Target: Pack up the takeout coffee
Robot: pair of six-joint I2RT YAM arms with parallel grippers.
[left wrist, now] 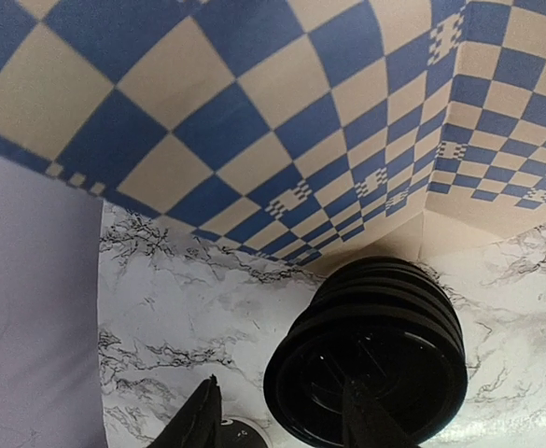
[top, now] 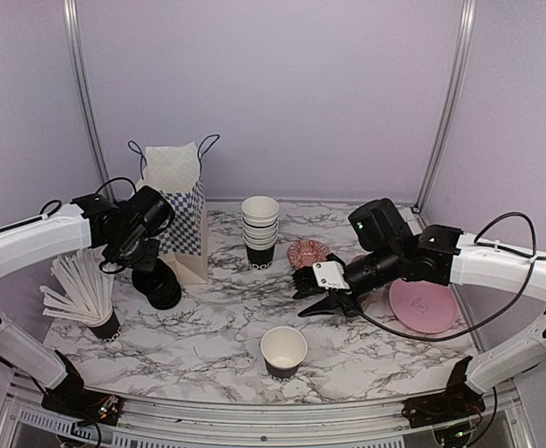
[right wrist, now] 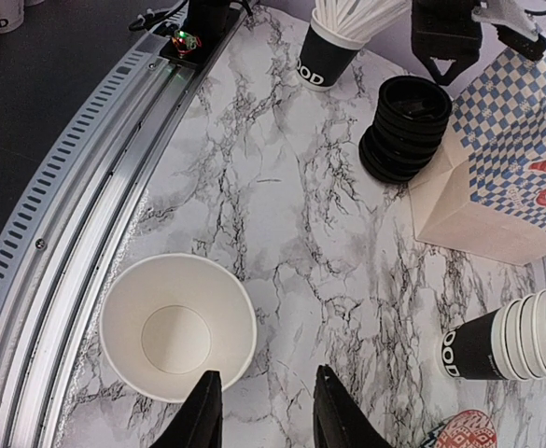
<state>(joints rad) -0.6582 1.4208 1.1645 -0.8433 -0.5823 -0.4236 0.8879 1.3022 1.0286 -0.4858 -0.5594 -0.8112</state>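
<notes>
Filling the lilac-walled booth (top: pixel 282 84), a marbled tabletop (top: pixel 217 317); left jaws and right jaws apart.

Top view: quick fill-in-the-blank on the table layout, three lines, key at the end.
The single open cup at the front of the table wears no ____.
The black lids stand in a stack right beside the checkered ____.
The plate on the right is ____ in colour.
Missing words: lid; bag; pink.
</notes>
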